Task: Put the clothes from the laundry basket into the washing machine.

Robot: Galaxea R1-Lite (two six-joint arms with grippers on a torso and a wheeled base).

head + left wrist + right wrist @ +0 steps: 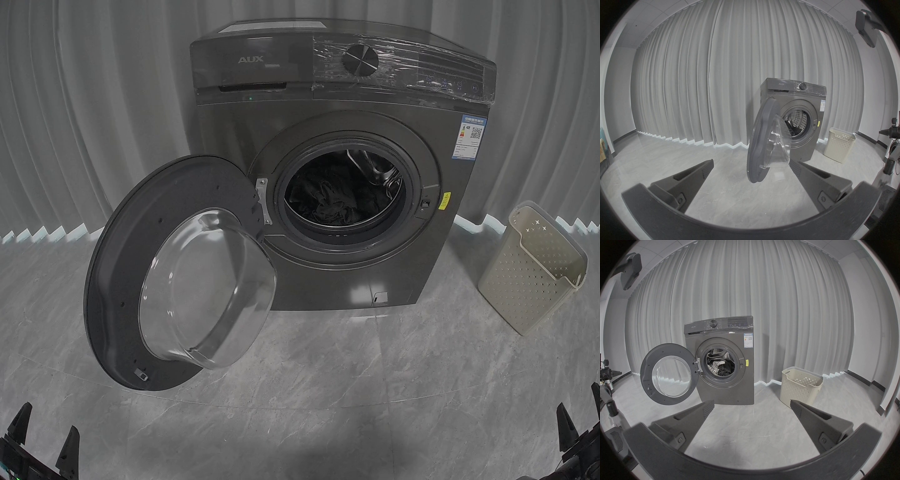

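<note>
A grey front-loading washing machine stands ahead with its round door swung wide to the left. Dark clothes lie inside the drum. A cream perforated laundry basket stands on the floor to the machine's right, and nothing shows over its rim. My left gripper is low at the near left, open and holding nothing. My right gripper is low at the near right, open with nothing between its fingers. Both are well back from the machine.
Grey tiled floor stretches between me and the machine. White pleated curtains hang behind. The open door juts out over the floor on the left side. A stand with equipment is at the room's side.
</note>
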